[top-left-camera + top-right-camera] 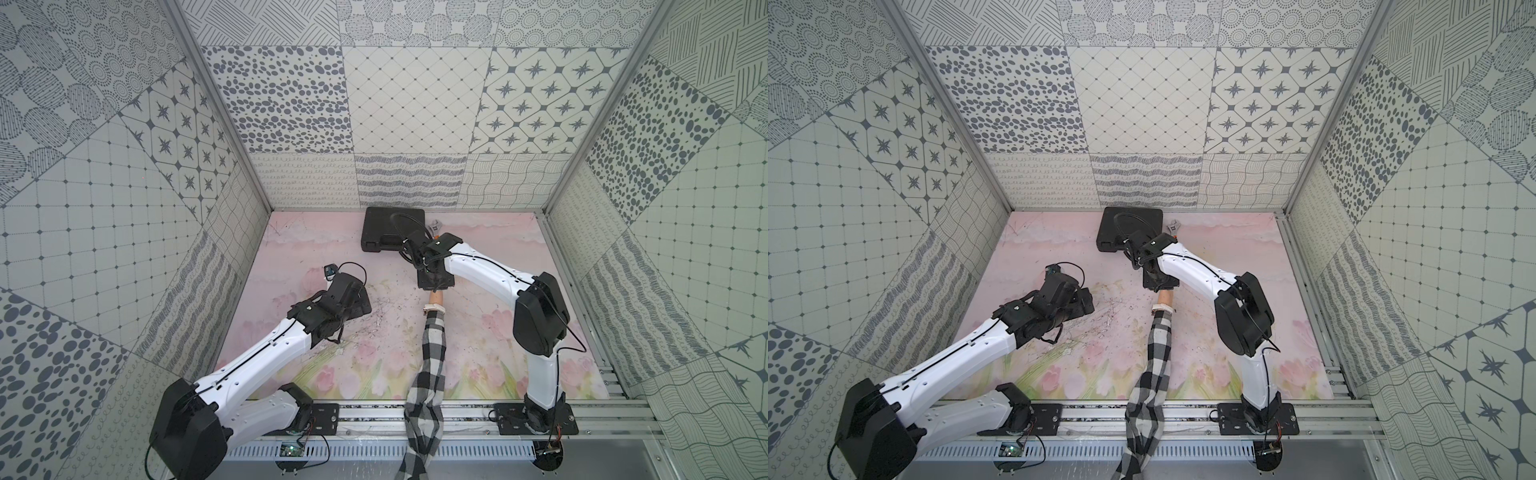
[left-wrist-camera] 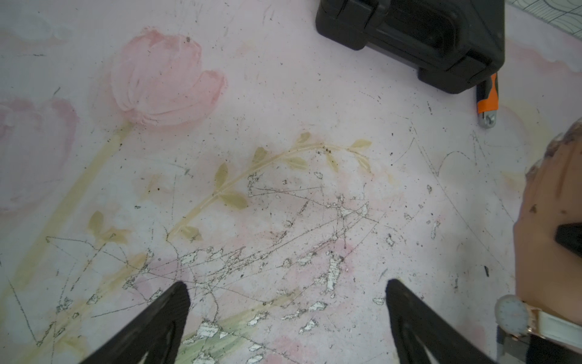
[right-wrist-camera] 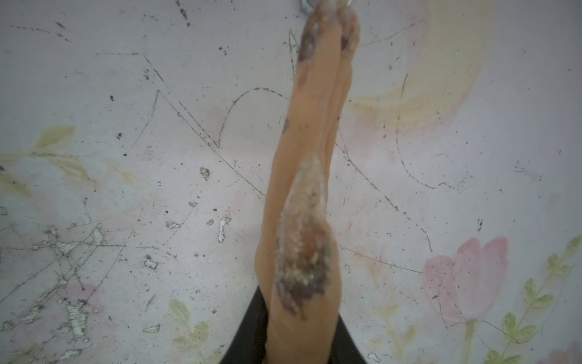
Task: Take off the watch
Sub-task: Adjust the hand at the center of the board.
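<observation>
Grip check first: my right gripper (image 3: pixel 299 337) is pinched on the mannequin hand (image 3: pixel 304 189), with a black jaw on each side of the palm. The hand stands on edge and its fingers stretch out over the mat (image 2: pixel 283 110). My left gripper (image 2: pixel 288 302) is spread wide with nothing in it. It hangs over a scratched-up patch of the floral mat, near the mannequin's wrist (image 2: pixel 544 296) but not touching it.

The watch (image 2: pixel 511 315) is on that wrist, round white dial turned toward my left side. Its pale strap is wrapped around right where the black-and-white checked sleeve (image 1: pixel 430 361) ends.

Further out, a black case (image 1: pixel 388 232) sits by the back wall, and an orange-handled wrench (image 2: pixel 487 94) pokes out from next to it.
</observation>
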Motion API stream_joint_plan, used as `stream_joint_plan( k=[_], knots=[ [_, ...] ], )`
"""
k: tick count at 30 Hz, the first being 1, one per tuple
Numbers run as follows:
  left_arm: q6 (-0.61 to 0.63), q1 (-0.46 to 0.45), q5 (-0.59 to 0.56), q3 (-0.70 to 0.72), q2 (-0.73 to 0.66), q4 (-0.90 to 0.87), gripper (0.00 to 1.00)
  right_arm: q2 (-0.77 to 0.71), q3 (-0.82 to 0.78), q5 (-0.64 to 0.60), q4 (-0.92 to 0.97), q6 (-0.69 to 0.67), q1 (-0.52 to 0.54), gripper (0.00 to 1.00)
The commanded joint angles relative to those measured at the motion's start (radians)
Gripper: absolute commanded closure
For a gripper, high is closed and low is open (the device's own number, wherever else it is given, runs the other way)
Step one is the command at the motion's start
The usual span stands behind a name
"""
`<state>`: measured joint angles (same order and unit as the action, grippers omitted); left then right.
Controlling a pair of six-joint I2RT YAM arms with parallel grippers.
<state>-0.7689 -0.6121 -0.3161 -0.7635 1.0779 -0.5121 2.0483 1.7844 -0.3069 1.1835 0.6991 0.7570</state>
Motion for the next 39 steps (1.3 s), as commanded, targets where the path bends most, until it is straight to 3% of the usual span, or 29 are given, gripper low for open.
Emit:
stream_joint_plan(
  k=[1,5,14,23,28,36,39],
  knots=[
    [-0.068,0.017,0.002,0.015,-0.029,-0.034,0.01,0.068,0.099,-0.036,0.127,-0.002,0.034,0.88],
    [-0.088,0.02,0.002,0.035,-0.062,-0.038,0.01,0.174,0.225,-0.062,0.192,-0.001,0.065,0.85],
    [-0.092,0.022,0.002,0.033,-0.094,-0.073,0.01,0.303,0.403,-0.005,0.225,0.007,0.108,0.46],
    [-0.074,0.023,0.02,0.001,-0.077,-0.097,0.01,0.281,0.375,0.166,0.064,0.043,0.134,0.36],
    [-0.024,0.025,0.053,-0.033,-0.052,-0.105,0.01,0.115,0.18,0.196,-0.094,0.046,0.113,0.32],
    [0.035,0.027,0.165,-0.048,-0.04,-0.054,0.02,-0.349,-0.515,0.451,-0.65,0.13,-0.065,0.29],
    [0.018,0.028,0.252,-0.041,-0.01,0.003,0.01,-0.453,-0.684,0.533,-0.777,0.145,-0.122,0.29]
  ],
)
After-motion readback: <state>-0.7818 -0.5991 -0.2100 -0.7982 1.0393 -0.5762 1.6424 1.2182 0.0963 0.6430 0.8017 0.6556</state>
